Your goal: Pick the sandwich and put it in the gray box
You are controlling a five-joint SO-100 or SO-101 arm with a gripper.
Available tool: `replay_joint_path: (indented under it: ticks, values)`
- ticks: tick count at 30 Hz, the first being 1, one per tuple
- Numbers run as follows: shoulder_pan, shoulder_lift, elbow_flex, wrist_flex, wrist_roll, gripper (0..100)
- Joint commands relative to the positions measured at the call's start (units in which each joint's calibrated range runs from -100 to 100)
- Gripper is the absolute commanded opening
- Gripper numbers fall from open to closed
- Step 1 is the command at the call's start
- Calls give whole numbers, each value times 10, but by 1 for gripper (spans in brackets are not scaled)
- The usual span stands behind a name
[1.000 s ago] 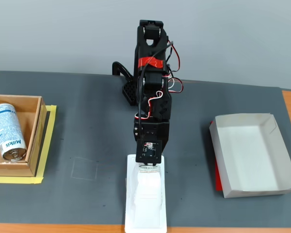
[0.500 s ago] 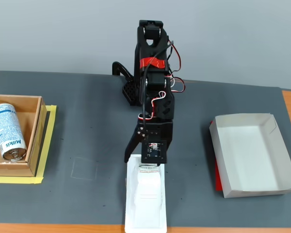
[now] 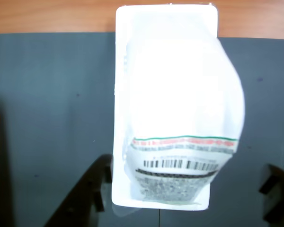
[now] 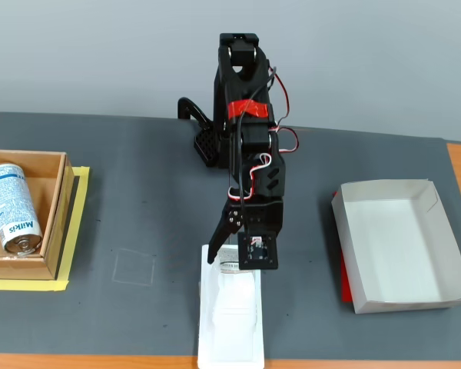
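pincer [image 3: 184, 189] spread wide astride the sandwich [image 3: 173, 109], gripping nothing.

**Hidden, cropped, unreadable**

In the fixed view, narrow labelled end of the sandwich [image 4: 232, 307] covered by the gripper [image 4: 238, 261]; near edge cropped at the frame bottom. One fingertip lost against the arm's black housing there. In the wrist view, both fingers cut off by the lower edge, label print under the barcode too blurred to read, package top washed out white. Red patch beneath the gray box [image 4: 399, 242] mostly covered.
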Motion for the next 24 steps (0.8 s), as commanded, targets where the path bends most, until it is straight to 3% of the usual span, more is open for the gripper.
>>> replay_joint_path:
  ticks: [1,24]
  values:
    - [-1,9,-35,-18,1,35]
    - [4,133,-95,-37,1,34]
